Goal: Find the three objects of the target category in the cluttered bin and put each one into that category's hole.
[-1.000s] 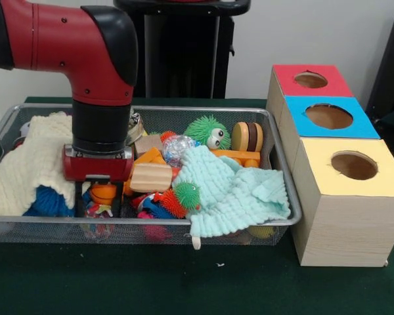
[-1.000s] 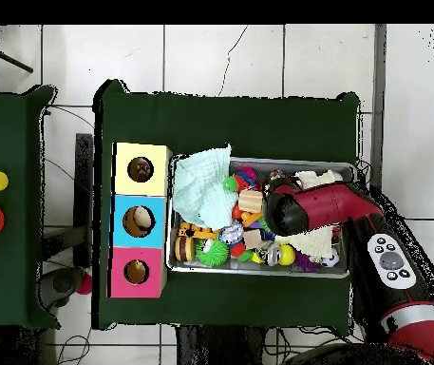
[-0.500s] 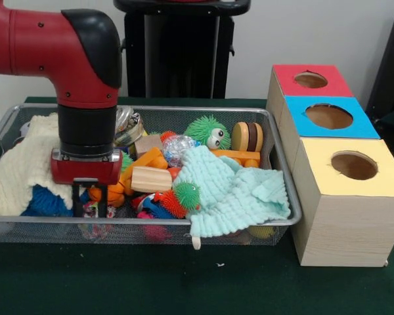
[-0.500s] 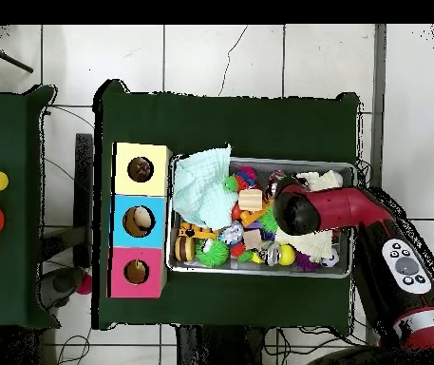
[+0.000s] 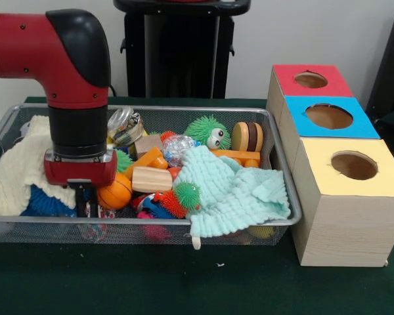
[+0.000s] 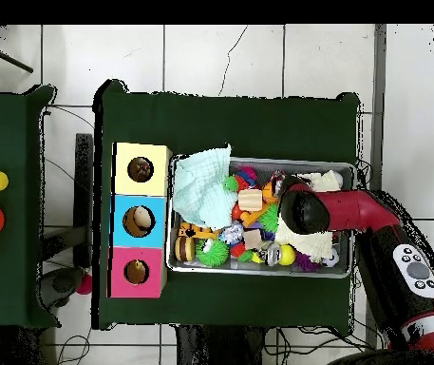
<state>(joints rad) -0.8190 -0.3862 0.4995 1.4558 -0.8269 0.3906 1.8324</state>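
A: What sort of place is this?

B: A robotics lab, by the look of it. A red and black arm (image 5: 72, 85) stands over a table covered in dark green cloth (image 5: 184, 282), with nothing homely around it.

A: What else points that way?

B: The floor is plain white tile (image 6: 258, 57) with cables lying across it. A wire mesh bin (image 5: 144, 230) of mixed toys sits beside three wooden boxes (image 5: 341, 190) with red, blue and yellow tops, each with a round hole. A second green table (image 6: 2, 285) stands at the left of the overhead view.
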